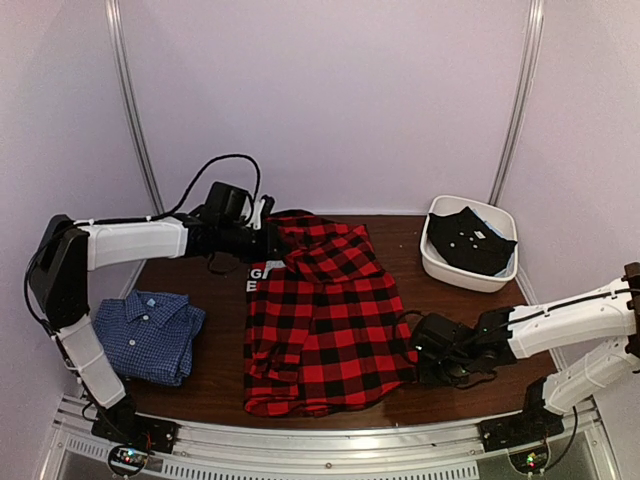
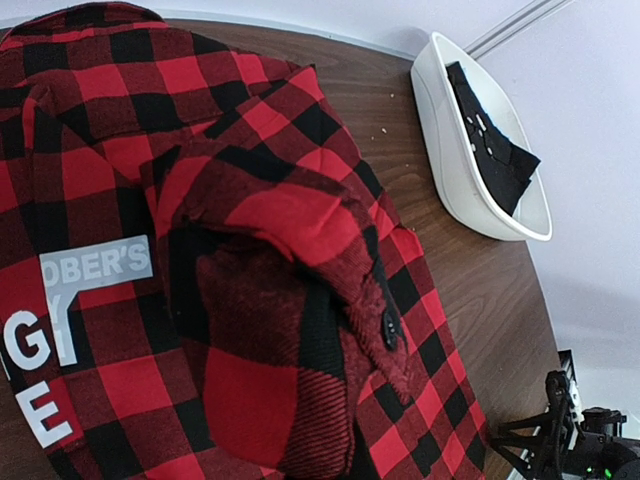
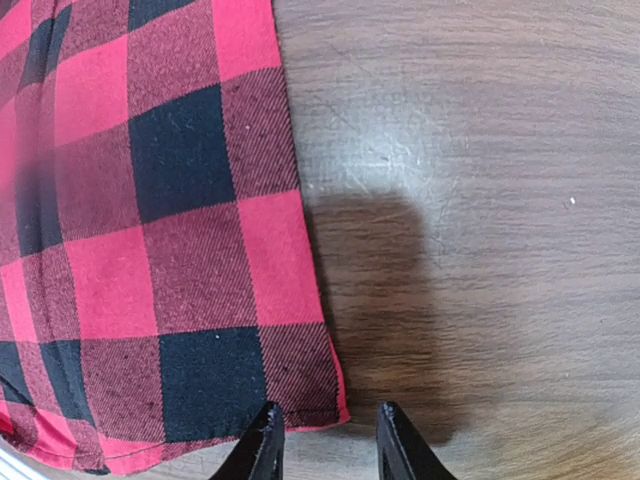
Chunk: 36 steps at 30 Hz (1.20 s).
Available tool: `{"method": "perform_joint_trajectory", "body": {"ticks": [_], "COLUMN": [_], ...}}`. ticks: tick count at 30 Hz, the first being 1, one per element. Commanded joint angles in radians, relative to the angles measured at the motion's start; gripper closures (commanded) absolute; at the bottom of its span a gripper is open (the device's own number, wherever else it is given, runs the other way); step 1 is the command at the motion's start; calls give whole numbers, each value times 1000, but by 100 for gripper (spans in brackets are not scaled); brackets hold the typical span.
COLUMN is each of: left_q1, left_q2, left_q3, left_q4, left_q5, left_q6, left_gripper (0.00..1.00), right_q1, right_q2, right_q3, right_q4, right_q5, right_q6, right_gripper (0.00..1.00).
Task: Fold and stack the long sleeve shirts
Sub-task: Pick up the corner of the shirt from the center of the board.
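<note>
The red-and-black plaid shirt (image 1: 325, 330) lies spread in the middle of the table, white lettering showing at its upper left. My left gripper (image 1: 265, 238) is at the shirt's far left corner, shut on a bunch of the plaid cloth. In the left wrist view that bunch (image 2: 270, 340) hangs right before the camera and hides the fingers. My right gripper (image 3: 328, 440) is low over the wood at the shirt's near right corner (image 3: 300, 390), its jaws apart, the hem corner just ahead of the fingertips. The blue checked shirt (image 1: 150, 335) lies folded at the left.
A white tub (image 1: 440, 270) holding a black garment (image 1: 468, 240) stands at the far right; it also shows in the left wrist view as the tub (image 2: 440, 150). Bare brown wood (image 3: 480, 200) runs right of the plaid shirt. Upright frame poles stand at the back corners.
</note>
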Motion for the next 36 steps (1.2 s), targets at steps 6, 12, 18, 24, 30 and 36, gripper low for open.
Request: {"method": "perform_joint_trajectory", "body": {"ticks": [6, 12, 18, 24, 30, 36], "left_q1": [-11, -11, -11, -11, -11, -10], "left_q2": [-83, -88, -110, -128, -134, -116], "left_q3": [-44, -52, -44, 4, 48, 95], "left_q4": [31, 27, 26, -18, -33, -38], "left_q5": [-33, -38, -27, -45, -79, -114], "left_q6": [-15, -7, 9, 52, 78, 87], "left_gripper": [100, 100, 100, 100, 100, 100], "right_q1": [16, 44, 78, 118, 128, 128], "right_q2": [-10, 11, 102, 173, 126, -34], "right_q3": [-60, -79, -62, 0, 26, 14], "right_q4": [78, 115, 168, 112, -14, -84], "right_q5": [63, 65, 66, 110, 175, 209], "right_q6": [4, 19, 37, 75, 110, 106], "right_gripper": [70, 70, 73, 86, 100, 100]}}
